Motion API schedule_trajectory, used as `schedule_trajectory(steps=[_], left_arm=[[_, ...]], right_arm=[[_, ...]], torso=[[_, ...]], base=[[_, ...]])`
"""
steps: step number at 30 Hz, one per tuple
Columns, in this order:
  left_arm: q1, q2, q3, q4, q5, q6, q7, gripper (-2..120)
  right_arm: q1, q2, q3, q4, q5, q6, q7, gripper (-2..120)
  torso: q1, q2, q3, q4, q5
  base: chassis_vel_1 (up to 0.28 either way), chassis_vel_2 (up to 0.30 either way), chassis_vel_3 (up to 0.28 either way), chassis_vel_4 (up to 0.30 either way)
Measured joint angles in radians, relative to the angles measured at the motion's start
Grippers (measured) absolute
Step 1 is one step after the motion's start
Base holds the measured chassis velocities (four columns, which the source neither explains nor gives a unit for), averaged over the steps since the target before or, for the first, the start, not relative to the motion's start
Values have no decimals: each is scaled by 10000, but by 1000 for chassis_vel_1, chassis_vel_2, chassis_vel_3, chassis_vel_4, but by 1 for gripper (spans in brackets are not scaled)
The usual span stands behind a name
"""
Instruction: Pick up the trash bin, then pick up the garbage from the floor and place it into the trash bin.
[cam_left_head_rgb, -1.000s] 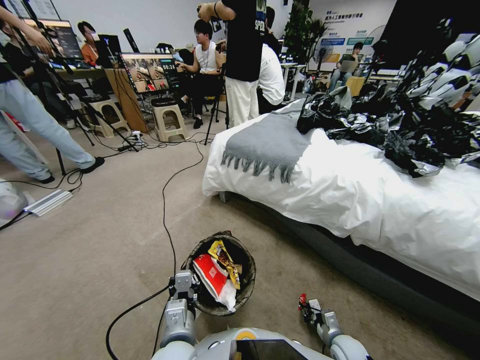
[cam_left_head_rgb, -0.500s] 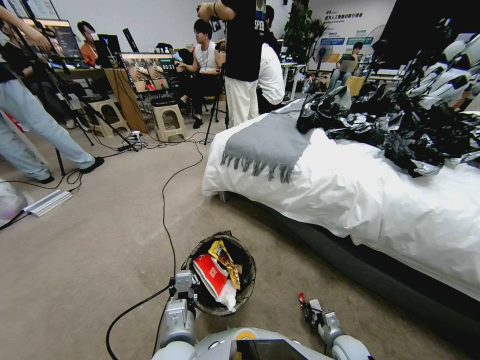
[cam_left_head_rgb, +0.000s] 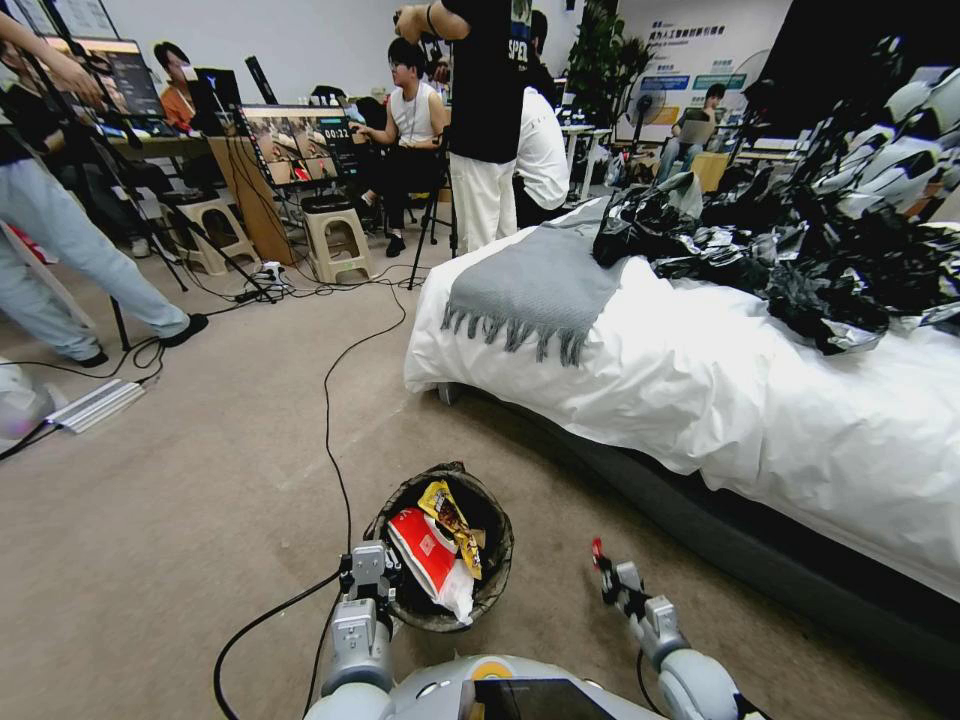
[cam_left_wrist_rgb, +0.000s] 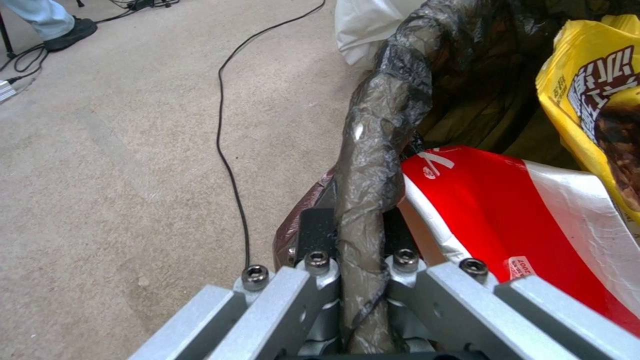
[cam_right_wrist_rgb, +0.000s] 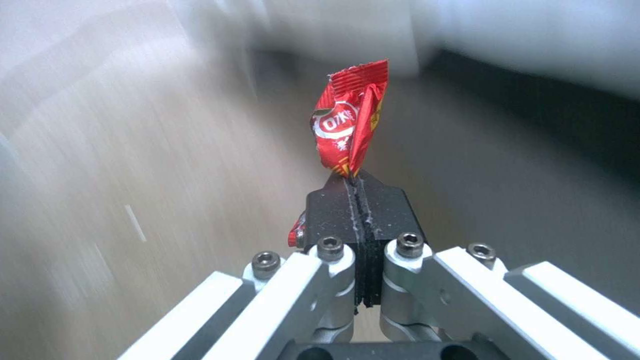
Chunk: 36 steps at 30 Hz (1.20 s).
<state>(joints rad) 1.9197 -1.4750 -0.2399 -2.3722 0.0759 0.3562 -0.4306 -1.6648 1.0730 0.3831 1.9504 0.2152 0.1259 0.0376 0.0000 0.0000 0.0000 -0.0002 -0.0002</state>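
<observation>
Two tools work low over a beige carpeted floor (cam_left_head_rgb: 180, 520). At far left a person's legs in pale trousers stand near a tripod, and a flat white power strip (cam_left_head_rgb: 97, 404) lies on the carpet with black cables trailing from it. Behind are plastic stools (cam_left_head_rgb: 338, 240), a monitor (cam_left_head_rgb: 300, 142) on a stand and seated people at desks. One long black cable (cam_left_head_rgb: 328, 420) runs from that gear down the floor to just beside the bin.

The left tool (cam_left_head_rgb: 368, 572) is clamped shut on the left rim of the bin (cam_left_head_rgb: 497, 575); the left wrist view shows its black pads (cam_left_wrist_rgb: 316, 231) pinching the bag-covered rim (cam_left_wrist_rgb: 373, 165) from both sides. The bin holds a red-and-white wrapper (cam_left_head_rgb: 425, 548) and a yellow wrapper (cam_left_head_rgb: 452, 520), both standing up against its inside.

Right of the bin, apart from it and above the carpet, the right tool (cam_left_head_rgb: 603, 570) is closed on a small red wrapper (cam_right_wrist_rgb: 350, 127), which sticks up beyond its pads.

Farther right stands a bed (cam_left_head_rgb: 700, 390) with white sheets on a dark base, a grey fringed throw (cam_left_head_rgb: 535, 285) across its end and a heap of shiny black sheeting (cam_left_head_rgb: 820, 250) on top.
</observation>
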Motion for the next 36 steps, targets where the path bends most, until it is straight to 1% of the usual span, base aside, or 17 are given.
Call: schedule_trajectory(steps=[1,3,4,6,8,9,10,11,12,13,15,17,19,21,25,29,36], left_arm=[[0,3,0,7,-1,-4,1,0],[0,5,0,11,-2,-6,2,0],[4,6,0,12,-3,-12,2,0],[6,10,1,12,-4,-13,3,0],[9,23,4,12,-5,-17,5,0],[11,42,5,12,-6,-18,5,0],[11,42,5,12,-6,-18,5,0],[12,49,14,12,-6,-18,7,0],[12,49,24,12,-6,-18,10,0],[8,48,35,12,-5,-18,15,0],[5,46,38,12,-2,-18,16,0],[-17,51,44,16,15,-2,21,0],[-22,53,44,20,19,5,21,0],[-29,63,45,28,38,25,23,0],[-31,40,70,28,81,38,28,0],[-23,26,72,20,107,41,30,0],[-6,26,63,2,109,41,31,0]], right_arm=[[25,35,-8,349,-55,146,-93,0],[44,46,-18,532,-65,240,-172,0],[76,57,-81,867,-63,538,-414,0],[87,57,-99,942,-59,618,-484,0],[195,17,-185,1391,2,1103,-1002,0],[274,-123,-269,1778,126,1471,-1664,0],[274,-123,-269,1778,126,1471,-1664,0],[392,-343,-340,2150,378,1818,-2388,0],[461,-516,-392,2351,573,1970,-2793,0],[553,-765,-504,2546,808,2081,-3336,0],[598,-888,-579,2609,918,2116,-3572,0],[836,-1396,-1128,2628,1061,2137,-4261,0],[908,-1490,-1339,2578,1060,2119,-4284,0],[1147,-1699,-1983,2375,943,1993,-4286,0],[1418,-1787,-2572,2087,767,1881,-4243,0],[1615,-1785,-2961,1645,615,1846,-4184,0],[1713,-1673,-3193,1052,499,1864,-4100,0]], torso=[[0,0,0,3,0],[0,-1,0,4,0],[0,0,0,0,-1],[0,0,0,0,-1],[0,0,-1,4,2],[1,0,0,3,0],[1,0,0,3,0],[0,0,0,4,2],[0,0,0,2,0],[0,0,0,2,1],[0,0,0,3,2],[0,0,0,1,2],[0,0,0,3,1],[0,0,0,2,2],[0,0,0,3,2],[0,0,0,3,3],[0,-1,0,2,1]], base=[[0,0,0,0],[0,0,0,0],[0,0,0,0],[0,0,0,0],[0,0,0,0],[0,0,0,0],[0,0,0,0],[0,0,0,0],[0,0,0,0],[0,0,0,0],[0,0,0,0],[0,0,0,0],[0,0,0,0],[0,0,0,0],[0,0,0,0],[0,0,0,0],[0,0,0,0]])
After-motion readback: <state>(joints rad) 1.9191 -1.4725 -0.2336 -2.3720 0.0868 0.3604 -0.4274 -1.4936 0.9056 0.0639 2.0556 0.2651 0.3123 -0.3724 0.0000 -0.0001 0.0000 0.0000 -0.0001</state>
